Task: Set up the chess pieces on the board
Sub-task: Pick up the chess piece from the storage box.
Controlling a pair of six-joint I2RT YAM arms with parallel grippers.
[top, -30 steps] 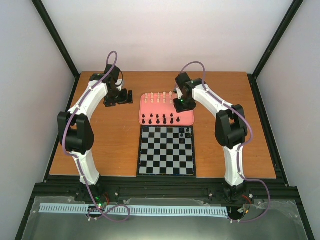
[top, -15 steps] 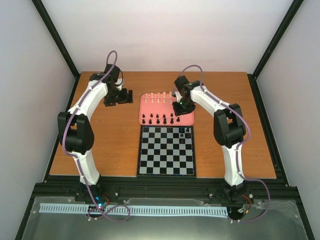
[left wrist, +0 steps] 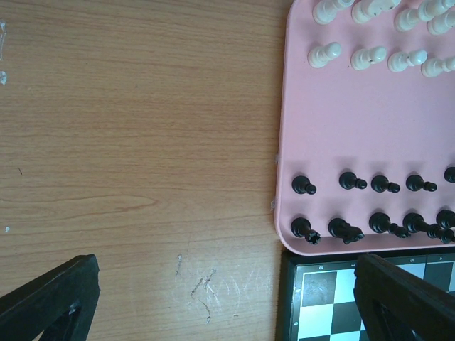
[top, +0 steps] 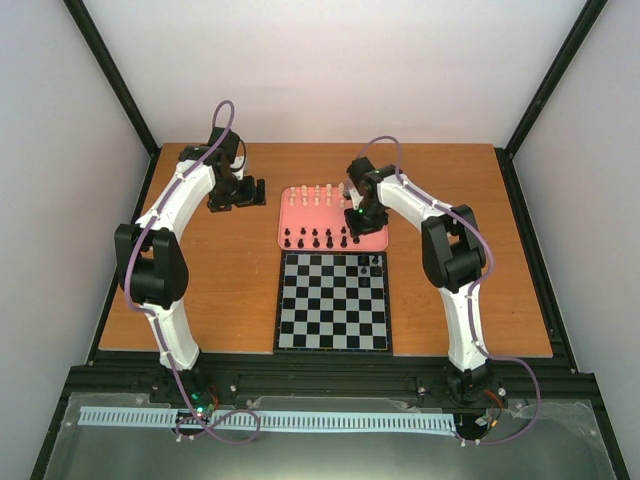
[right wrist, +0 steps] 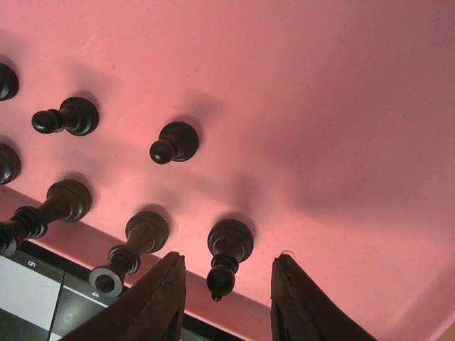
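The board (top: 333, 302) lies at the table's near middle, with five black chess pieces (top: 369, 263) on its far right corner. Behind it a pink tray (top: 372, 240) holds rows of black pieces (top: 315, 238) and white pieces (top: 315, 193). My right gripper (top: 352, 228) hangs low over the tray's near right part. In the right wrist view it (right wrist: 227, 293) is open, its fingers (right wrist: 160, 298) on either side of a black bishop (right wrist: 229, 245) without touching it. My left gripper (top: 255, 192) hovers open over bare table left of the tray, nothing between its fingers (left wrist: 50, 302).
A black rook (right wrist: 135, 245) stands close to the left of the bishop, and black pawns (right wrist: 174, 142) stand further in. The tray's rim (left wrist: 283, 142) and the board's corner (left wrist: 320, 298) lie right of the left gripper. Wood table (top: 220, 280) surrounds both.
My right gripper has lowered toward the near row of black pieces in the tray. The left arm has not moved.
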